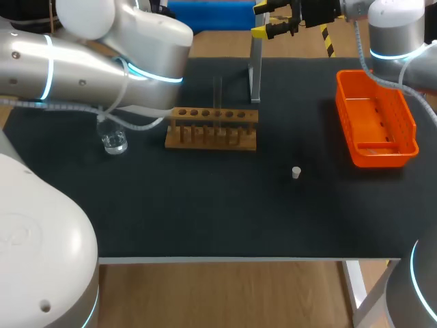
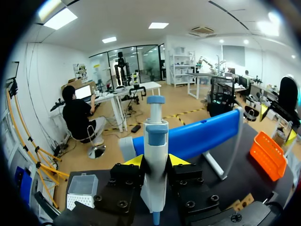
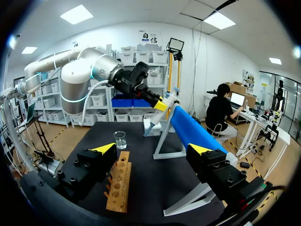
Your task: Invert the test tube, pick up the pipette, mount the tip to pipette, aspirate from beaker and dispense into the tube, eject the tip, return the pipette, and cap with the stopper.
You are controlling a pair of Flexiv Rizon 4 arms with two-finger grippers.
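The white pipette with a blue-grey collar and a blue plunger knob (image 2: 155, 141) is held tilted between the left fingers (image 2: 133, 161). The yellow tips pinch its body from both sides, and its narrow blue end points down past them. Just behind it runs the long blue bar of a white-legged stand (image 2: 197, 136). The right wrist view shows these left fingers at the far end of that bar, raised above the counter. In the head view the left arm's own bulk hides them.

A white tip box with a clear lid (image 2: 82, 188) sits on the counter beside the left fingers. An orange plastic basket (image 2: 268, 155) lies well off on the other side.

The right fingers (image 3: 106, 149) stand wide apart and hold nothing. They hang high over the back of the black counter (image 1: 205, 205), near the stand's post. Ahead of and below them lies the brown wooden tube rack (image 3: 120, 186), with a small glass beaker (image 3: 120, 139) beyond its far end.

From above, a thin clear test tube (image 1: 217, 92) stands upright in the rack, faint against the dark surface. A small white stopper (image 1: 295, 172) rests alone on the counter, apart from the rack and the basket and nearer the robot than either.
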